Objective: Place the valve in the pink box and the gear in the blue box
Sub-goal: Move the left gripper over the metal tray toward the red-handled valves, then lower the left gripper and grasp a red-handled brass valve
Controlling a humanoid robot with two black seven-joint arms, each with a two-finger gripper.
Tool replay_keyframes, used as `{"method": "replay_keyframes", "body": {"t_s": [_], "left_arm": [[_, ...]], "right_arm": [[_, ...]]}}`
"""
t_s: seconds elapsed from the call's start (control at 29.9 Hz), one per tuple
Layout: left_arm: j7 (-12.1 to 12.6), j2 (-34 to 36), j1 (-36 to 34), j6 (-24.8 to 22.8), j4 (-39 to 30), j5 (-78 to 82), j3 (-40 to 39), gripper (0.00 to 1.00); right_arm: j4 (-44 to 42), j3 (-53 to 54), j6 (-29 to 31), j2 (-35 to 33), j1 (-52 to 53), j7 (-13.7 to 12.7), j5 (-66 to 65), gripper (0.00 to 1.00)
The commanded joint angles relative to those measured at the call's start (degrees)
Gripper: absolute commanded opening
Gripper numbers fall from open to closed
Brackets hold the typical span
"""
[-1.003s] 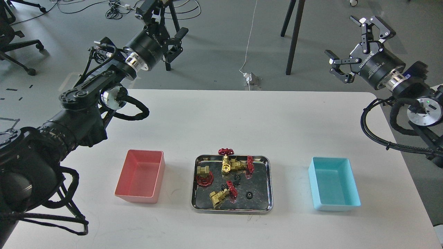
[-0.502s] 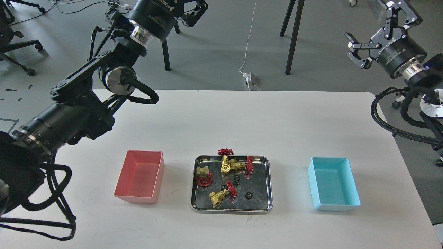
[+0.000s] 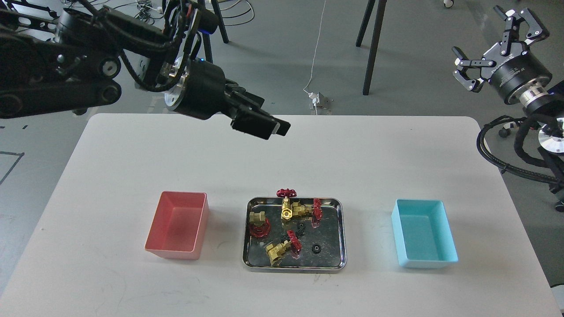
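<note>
Nearest, in the lower middle of the frame, the steel tray (image 3: 294, 265) sits on the white surface (image 3: 282, 154), holding four valves and a few gears. The closest valve (image 3: 278, 249) lies on its side at the tray's lower left, its red wheel up against a gear (image 3: 285, 238); another gear (image 3: 316, 248) lies alone to the lower right. Two more valves crowd the tray's top edge, one wheel poking above the rim. The pink box (image 3: 178, 224) stands at lower left, the blue box (image 3: 424, 232) at lower right; both look empty, so nothing has been sorted yet.

Further up, the left end effector (image 3: 264, 127) hangs over the surface in the upper middle, well above the tray. It is seen side-on and dark, so I cannot tell how far its fingers are parted; nothing seems to be in them. The right end effector (image 3: 493, 46), at the upper right beyond the surface's edge, has its fingers spread wide and empty.

Risks, as I judge them: the valves lie tangled, so a grab may catch two or nudge a gear; the shiny tray may slide; the gears are tiny and could slip out of a grasp
</note>
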Motion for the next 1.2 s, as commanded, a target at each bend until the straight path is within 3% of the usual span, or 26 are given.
{"method": "replay_keyframes", "body": {"t_s": [0.0,0.1,0.23,0.3,0.6,0.87,1.04,1.17], "left_arm": [[0.0,-6.53,3.89,15.73,-0.77,9.88,11.9,0.98],[0.0,-8.75,9.69,20.06,1.95,10.07,13.42,0.98],[0.0,-10.59,17.78,20.25,6.87,10.5,10.53,0.98],[0.0,-11.56,21.56,20.33,11.51,10.68,9.12,0.98],[0.0,-15.61,30.27,20.42,22.34,10.86,5.77,0.98],[0.0,-18.5,34.67,20.42,24.37,10.77,5.69,0.96],[0.0,-19.74,35.81,20.42,25.51,10.77,5.69,0.87],[0.0,-19.82,35.99,20.42,26.56,10.86,5.69,0.72]], "right_arm": [[-0.04,0.13,0.0,3.66,0.77,-0.51,0.0,0.99],[-0.12,0.4,-5.65,7.08,4.19,-1.83,-0.09,0.99],[-3.01,0.31,-9.8,10.51,7.98,-7.1,-0.09,0.99],[-5.3,0.13,-9.63,11.92,9.29,-8.33,-0.09,0.99],[-5.75,-0.48,-9.36,11.66,9.21,-8.78,-0.09,0.99],[-5.84,-0.39,-9.19,11.49,8.25,-9.22,-0.09,0.99],[-5.84,-0.31,-9.19,11.4,7.72,-9.22,-0.09,0.99],[-5.93,-0.31,-9.19,11.31,7.19,-9.22,-0.09,0.99]]}}
